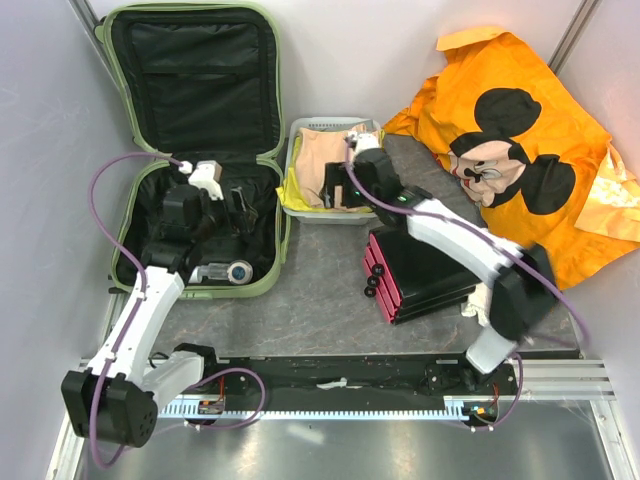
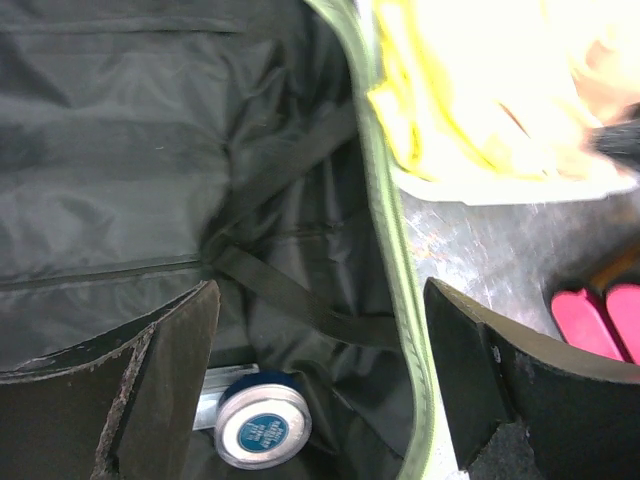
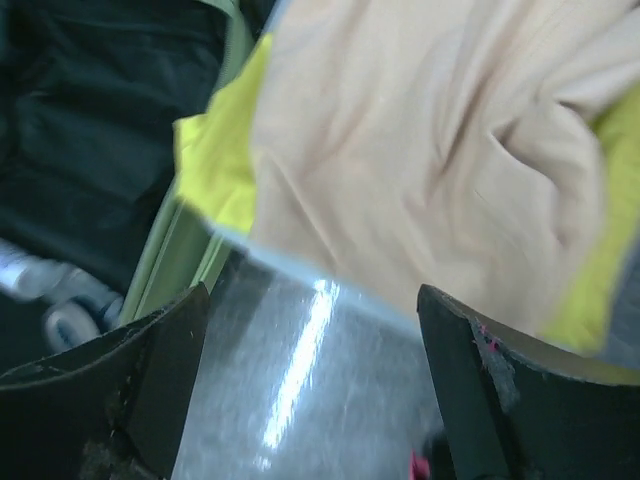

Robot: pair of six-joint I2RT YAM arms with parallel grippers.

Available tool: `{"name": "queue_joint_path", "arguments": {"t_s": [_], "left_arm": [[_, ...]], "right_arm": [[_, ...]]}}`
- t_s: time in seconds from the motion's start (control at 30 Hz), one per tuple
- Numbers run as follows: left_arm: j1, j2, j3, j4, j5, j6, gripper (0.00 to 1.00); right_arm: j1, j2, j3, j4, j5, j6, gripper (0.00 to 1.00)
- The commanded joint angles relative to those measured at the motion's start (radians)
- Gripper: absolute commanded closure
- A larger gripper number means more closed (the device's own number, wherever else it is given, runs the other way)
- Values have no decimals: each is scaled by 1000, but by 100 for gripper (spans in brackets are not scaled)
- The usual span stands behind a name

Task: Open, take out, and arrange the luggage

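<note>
Pale green shell, black lining: the luggage [image 1: 195,80] lies open at the left of the table, its lid half thrown back toward the far wall. Your left gripper [image 2: 320,292] hangs over the near half, jaws spread wide with nothing between them. Below it, in the near corner of the luggage, a clear bottle [image 2: 262,428] lies on its side, blue-labelled end toward the wrist camera, close to a loose strap [image 2: 290,295]. That looks like the next thing to lift out.

Come down square over the bottle, keep both fingers clear of the strap, and close across the body rather than the slick end. It may roll on the lining if you nudge it first.

Just right of the luggage sits the basket [image 1: 320,122], holding peach cloth [image 3: 420,150] over yellow cloth [image 3: 215,165]. Your right gripper [image 3: 312,295] hovers at its near edge, jaws likewise wide and empty. Hold it away from the luggage rim while the left arm works.

Further right of the luggage stand the box [image 1: 430,270] with pink drawers and, beyond it, orange cloth [image 1: 560,130].
</note>
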Motion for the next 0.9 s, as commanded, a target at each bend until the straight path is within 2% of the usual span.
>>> {"name": "queue_joint_path", "arguments": {"t_s": [0.0,0.13,0.23,0.33,0.47,0.6,0.73,0.87], "left_arm": [[-89,-18,2,-17,-98,71,11],[-90,0,7,-11,-24,40,11],[-92,3,4,-5,40,20,11],[-95,-9,-19,31,77,0,11],[-95,-15,-27,20,22,9,10],[-95,12,-29,17,-1,8,9],[-93,35,-21,11,-42,19,8],[-90,49,-53,57,-96,43,8]], "right_arm": [[-18,-359,-145,-66,9,-20,5],[-99,-629,-310,-229,32,-27,2],[-147,-760,-398,-296,72,-19,2],[-193,-817,-446,-300,99,-2,2],[-315,-748,-406,-281,40,10,2],[-396,-714,-387,-93,-23,73,2],[-501,-612,-377,61,-29,119,2],[-567,-556,-462,330,104,213,3]]}}
